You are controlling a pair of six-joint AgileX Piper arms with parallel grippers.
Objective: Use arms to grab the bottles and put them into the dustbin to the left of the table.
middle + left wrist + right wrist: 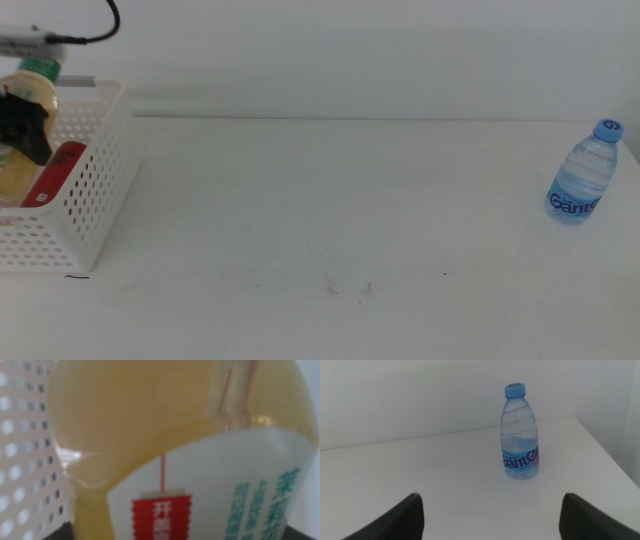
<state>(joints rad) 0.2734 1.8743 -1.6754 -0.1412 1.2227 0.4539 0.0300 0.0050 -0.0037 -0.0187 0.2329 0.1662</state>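
The white perforated dustbin [100, 190] stands at the table's left edge. My left gripper [24, 125] is shut on the tall yellow-drink bottle [35, 90] and holds it inside the dustbin, its cap leaning right. That bottle [165, 435] fills the left wrist view, with the dustbin wall [20, 435] beside it. The slim red can [55, 172] lies in the dustbin next to it. The small water bottle [582, 175] stands upright at the table's far right. My right gripper [491, 505] is open, a short way in front of the water bottle [520, 435].
The white table [330, 200] carries a few small dark marks near its front middle [348, 288]. The right table edge [610, 455] runs close beside the water bottle. A black cable [95, 35] hangs above the dustbin.
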